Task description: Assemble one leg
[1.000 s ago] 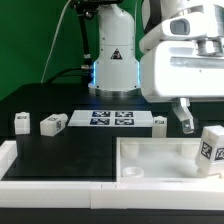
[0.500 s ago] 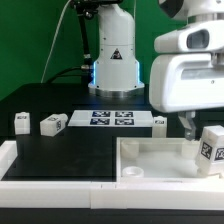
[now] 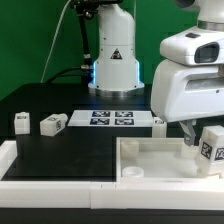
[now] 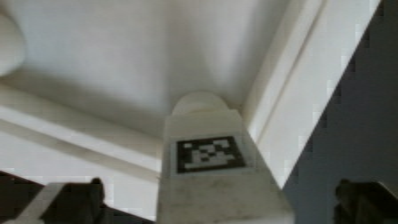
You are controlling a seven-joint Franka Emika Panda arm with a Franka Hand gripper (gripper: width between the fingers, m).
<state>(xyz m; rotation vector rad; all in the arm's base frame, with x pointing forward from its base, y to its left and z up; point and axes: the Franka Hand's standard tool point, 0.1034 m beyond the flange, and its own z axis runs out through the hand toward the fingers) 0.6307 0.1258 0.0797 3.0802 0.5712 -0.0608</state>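
A stubby white leg with a black-and-white tag stands upright on the right end of the large white tabletop. My gripper hangs just above and beside it; one dark finger shows, the other is hidden. In the wrist view the leg rises between my gripper's two dark fingertips, with a gap on each side. The gripper is open and holds nothing. The tabletop's raised rim runs behind the leg.
Two more legs lie at the exterior view's left and a third lies by the marker board. The robot base stands at the back. A white ledge edges the front left.
The arm has moved toward the exterior view's right and a little lower, bringing the fingers over the leg on the tabletop. The legs and the tabletop have not moved.
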